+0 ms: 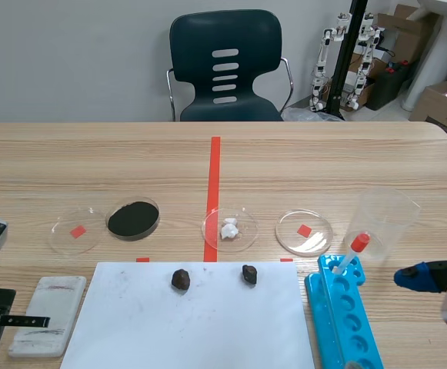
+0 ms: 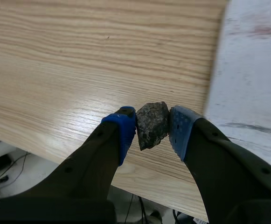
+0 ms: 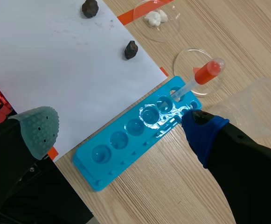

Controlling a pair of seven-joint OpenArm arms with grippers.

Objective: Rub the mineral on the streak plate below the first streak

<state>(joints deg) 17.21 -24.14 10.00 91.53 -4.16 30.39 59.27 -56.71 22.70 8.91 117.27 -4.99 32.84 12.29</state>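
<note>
My left gripper (image 2: 152,126) is shut on a dark grey, rough mineral (image 2: 151,122), pinched between its blue pads. It hangs over the bare wood near the table's front edge, just beside the white streak plate (image 2: 254,79). The plate (image 1: 48,314) lies at the near left of the table, with a reddish streak (image 1: 61,286) near its far end and a dark streak (image 1: 35,332) closer to me. My right gripper (image 3: 119,127) stands open over the blue well tray (image 3: 135,133), holding nothing.
A white paper sheet (image 1: 192,323) carries two dark rocks (image 1: 181,279) (image 1: 249,274). Behind it stand several petri dishes, one with black powder (image 1: 133,219) and one with white bits (image 1: 230,228). A red-bulbed dropper (image 1: 354,250) and a clear cup (image 1: 385,219) are at the right.
</note>
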